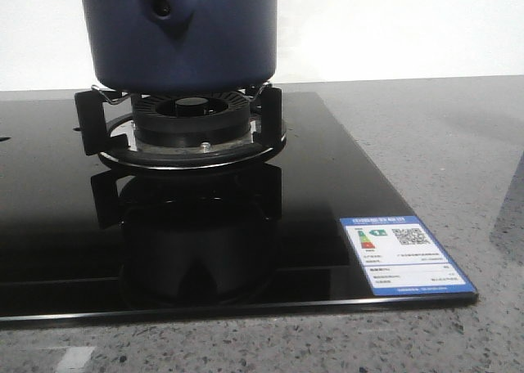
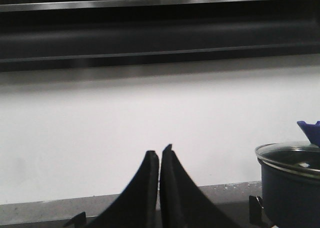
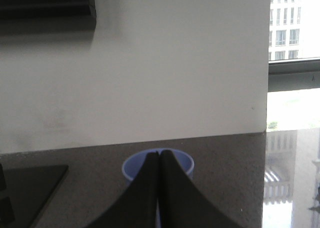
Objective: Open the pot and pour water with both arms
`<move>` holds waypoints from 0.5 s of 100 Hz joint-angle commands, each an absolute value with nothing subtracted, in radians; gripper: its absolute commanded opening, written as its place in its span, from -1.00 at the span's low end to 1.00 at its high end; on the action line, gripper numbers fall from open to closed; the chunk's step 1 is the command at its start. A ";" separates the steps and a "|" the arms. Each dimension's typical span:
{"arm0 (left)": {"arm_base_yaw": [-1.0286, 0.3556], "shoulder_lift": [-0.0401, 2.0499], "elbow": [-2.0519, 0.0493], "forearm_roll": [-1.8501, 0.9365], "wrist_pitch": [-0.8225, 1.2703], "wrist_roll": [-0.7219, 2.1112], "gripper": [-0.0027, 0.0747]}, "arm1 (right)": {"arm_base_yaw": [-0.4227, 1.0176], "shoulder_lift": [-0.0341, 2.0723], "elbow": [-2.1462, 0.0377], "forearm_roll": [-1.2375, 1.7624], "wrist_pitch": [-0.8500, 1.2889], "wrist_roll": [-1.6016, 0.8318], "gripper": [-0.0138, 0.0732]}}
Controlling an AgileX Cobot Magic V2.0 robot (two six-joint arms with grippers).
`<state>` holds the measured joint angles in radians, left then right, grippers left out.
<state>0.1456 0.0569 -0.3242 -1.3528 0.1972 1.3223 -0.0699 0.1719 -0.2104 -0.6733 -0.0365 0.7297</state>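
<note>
Pot [image 1: 184, 38]: on burner, glass lid [image 2: 292, 158] on. Both jaws pressed together, empty. Step: pre-approach; next, spread and grasp lid.

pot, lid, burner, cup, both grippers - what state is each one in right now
pot: sitting on the burner support, upright
glass lid: still on the pot, closed
burner: no flame visible
pale blue cup: upright on the counter, contents not visible
left gripper: shut, holding nothing, away from the pot
right gripper: shut, holding nothing, cup behind it
</note>
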 commanded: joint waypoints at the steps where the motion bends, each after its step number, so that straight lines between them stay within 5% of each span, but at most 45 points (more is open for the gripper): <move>1: 0.137 0.025 -0.306 -1.386 0.169 1.317 -0.98 | -0.067 0.140 -0.189 -0.684 -0.082 0.730 -0.80; 50: 0.137 0.013 -0.278 -1.396 0.210 1.308 -0.98 | -0.067 0.121 -0.148 -0.684 -0.075 0.730 -0.80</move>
<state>0.1456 0.0033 -0.2560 -1.3729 0.2168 1.3182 -0.0699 0.1099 -0.1255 -0.6733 -0.0187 0.7297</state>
